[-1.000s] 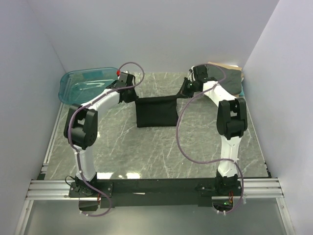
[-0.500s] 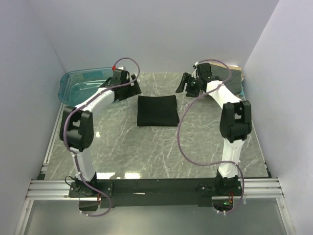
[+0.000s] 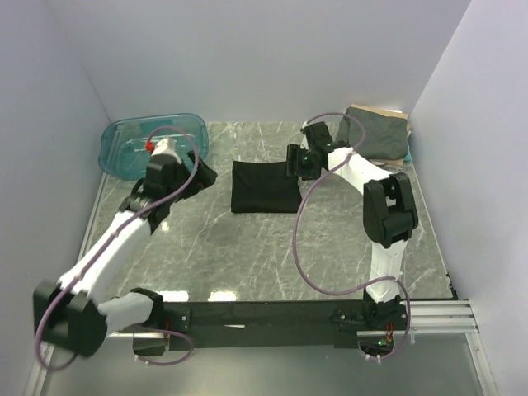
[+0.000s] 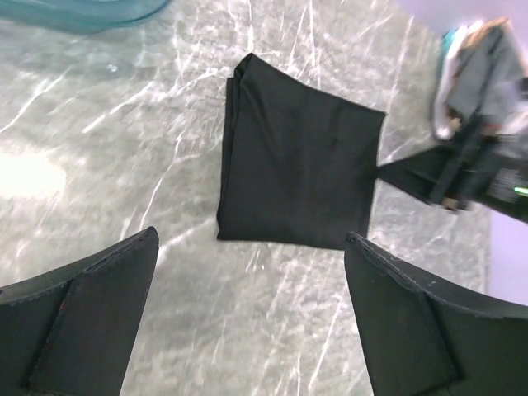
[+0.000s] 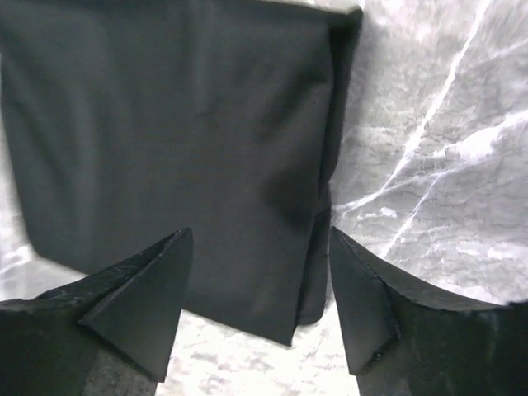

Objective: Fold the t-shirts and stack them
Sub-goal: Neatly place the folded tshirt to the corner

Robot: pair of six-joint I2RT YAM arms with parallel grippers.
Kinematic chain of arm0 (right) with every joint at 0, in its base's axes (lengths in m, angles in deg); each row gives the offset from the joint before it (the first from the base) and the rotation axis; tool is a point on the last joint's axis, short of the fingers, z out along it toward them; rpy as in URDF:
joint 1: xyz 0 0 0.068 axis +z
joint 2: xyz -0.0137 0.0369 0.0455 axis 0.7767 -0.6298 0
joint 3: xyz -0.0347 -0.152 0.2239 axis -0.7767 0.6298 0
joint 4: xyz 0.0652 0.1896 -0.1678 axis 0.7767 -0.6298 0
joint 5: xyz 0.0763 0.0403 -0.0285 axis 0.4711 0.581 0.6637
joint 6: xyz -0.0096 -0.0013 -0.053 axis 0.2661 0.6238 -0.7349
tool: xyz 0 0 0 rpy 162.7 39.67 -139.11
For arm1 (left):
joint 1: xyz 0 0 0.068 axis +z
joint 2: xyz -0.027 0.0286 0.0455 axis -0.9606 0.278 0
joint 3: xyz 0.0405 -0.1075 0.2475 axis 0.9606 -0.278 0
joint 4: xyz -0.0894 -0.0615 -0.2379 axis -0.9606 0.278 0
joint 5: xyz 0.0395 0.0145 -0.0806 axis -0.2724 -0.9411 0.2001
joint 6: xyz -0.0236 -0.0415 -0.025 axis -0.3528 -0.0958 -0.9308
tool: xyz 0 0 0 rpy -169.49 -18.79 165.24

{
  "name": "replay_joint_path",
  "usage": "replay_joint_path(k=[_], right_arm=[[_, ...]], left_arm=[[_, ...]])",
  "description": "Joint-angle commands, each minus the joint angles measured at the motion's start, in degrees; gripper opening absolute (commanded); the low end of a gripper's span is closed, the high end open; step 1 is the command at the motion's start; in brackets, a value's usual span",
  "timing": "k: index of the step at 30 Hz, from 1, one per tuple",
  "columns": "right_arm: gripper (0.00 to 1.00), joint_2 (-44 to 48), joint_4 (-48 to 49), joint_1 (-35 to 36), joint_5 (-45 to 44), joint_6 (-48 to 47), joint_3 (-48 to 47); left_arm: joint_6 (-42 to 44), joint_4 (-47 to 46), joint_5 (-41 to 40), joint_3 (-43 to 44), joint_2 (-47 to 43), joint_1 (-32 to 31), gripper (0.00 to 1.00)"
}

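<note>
The left arm has let go and drawn back, the right stays low: left hand (image 4: 252, 238) wide open, right hand (image 5: 260, 233) partly open over the folded black t-shirt (image 3: 264, 186) mid-tabletop (image 3: 247, 247), both empty; moving it onto the far-right corner pile (image 3: 378, 134) looks to be what remains.

Overhead and both close wrist views share the black t-shirt (image 3: 264, 187).

The black t-shirt (image 5: 165, 124) runs off the top and left of the right wrist view. In the left wrist view the teal bin (image 4: 74, 12) is a sliver cut by the top edge, and the right gripper (image 4: 412, 177) and the shirt pile (image 4: 495, 66) at the far right corner of the table (image 3: 247, 239) are smeared. From above, a tan shirt (image 3: 385, 110) is mostly buried under the grey-green shirt (image 3: 378, 137). I can't tell whether that gripper touches the black cloth.
</note>
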Motion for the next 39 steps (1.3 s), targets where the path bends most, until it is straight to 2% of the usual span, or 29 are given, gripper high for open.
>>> replay_joint_path(k=[1, 6, 10, 12, 21, 24, 25, 28, 36, 39], right_arm=[[0.73, -2.82, -1.0, 0.79, -5.55, -0.44, -1.59], [0.66, -6.96, -1.89, 1.32, -7.31, 0.0, -2.21], [0.63, -9.07, -2.24, 1.76, -6.61, 0.0, -3.26], [0.61, -10.38, -2.68, 2.37, -6.87, -0.26, -3.79], [0.42, -16.01, -6.55, 4.92, -9.5, -2.81, -9.33], [0.19, -16.28, -7.42, 5.45, -11.25, -4.57, -10.64], [0.08, -16.28, -7.6, 5.62, -11.53, -5.79, -11.43], [0.0, -16.1, -8.04, 5.63, -17.4, -7.2, -14.06], [0.0, -13.38, -5.76, 3.34, -34.36, -13.27, -21.45], [0.0, -11.1, -2.78, 2.2, -39.64, -16.95, -21.46]], left_arm=[[-3.53, 0.19, -4.08, -4.23, -10.8, -0.28, 0.99], [-8.79, 3.89, -12.07, -10.29, -21.2, -0.28, 0.99], [-10.38, 4.68, -14.1, -12.41, -26.74, -0.28, 0.99], [-10.21, 4.77, -14.98, -12.41, -27.8, -0.28, 0.99], [-11.09, 5.21, -17.88, -12.32, -28.6, -0.28, 0.99], [-10.48, 4.86, -17.89, -11.88, -27.72, -0.28, 0.99], [-10.21, 4.34, -17.89, -11.71, -27.28, -0.28, 0.99], [-9.6, 3.72, -17.45, -11.62, -26.93, -0.28, 0.99], [-8.89, 2.93, -18.85, -12.23, -27.89, -0.28, 1.0], [-8.54, 2.84, -18.77, -12.24, -29.12, -0.28, 0.99]])
